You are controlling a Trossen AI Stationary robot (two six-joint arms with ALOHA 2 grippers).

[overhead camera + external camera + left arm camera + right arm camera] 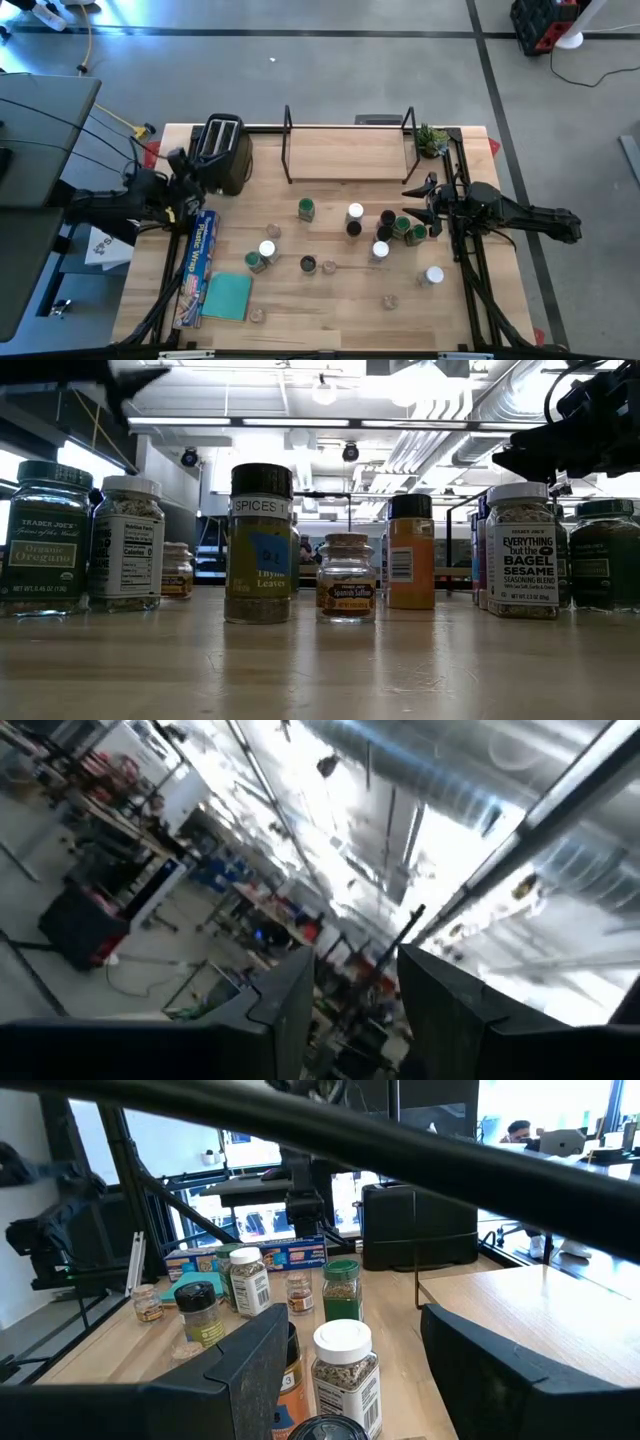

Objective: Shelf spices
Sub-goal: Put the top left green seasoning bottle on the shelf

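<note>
The spice jars stand loose on the wooden table in front of the shelf [345, 150], a low light-wood rack with black end frames at the far edge. Among them are a green-topped jar [306, 209], a white-topped jar [355, 212] and a black-topped jar [387, 217]. The low view shows a thyme jar [259, 545] and a bagel-seasoning jar [522, 550]. My right gripper [412, 195] is open, above the right-hand cluster by the shelf's right end. In the right wrist view a white-topped jar [345, 1365] shows between its fingers, farther off. My left gripper [186, 172] moves open beside the toaster, tipped toward the ceiling.
A black-and-silver toaster [222, 150] stands left of the shelf. A plastic-wrap box [197, 265] and a teal pad [227, 297] lie near the table's left edge. A small potted plant [432, 140] sits at the far right corner. Black frame rails run along both sides.
</note>
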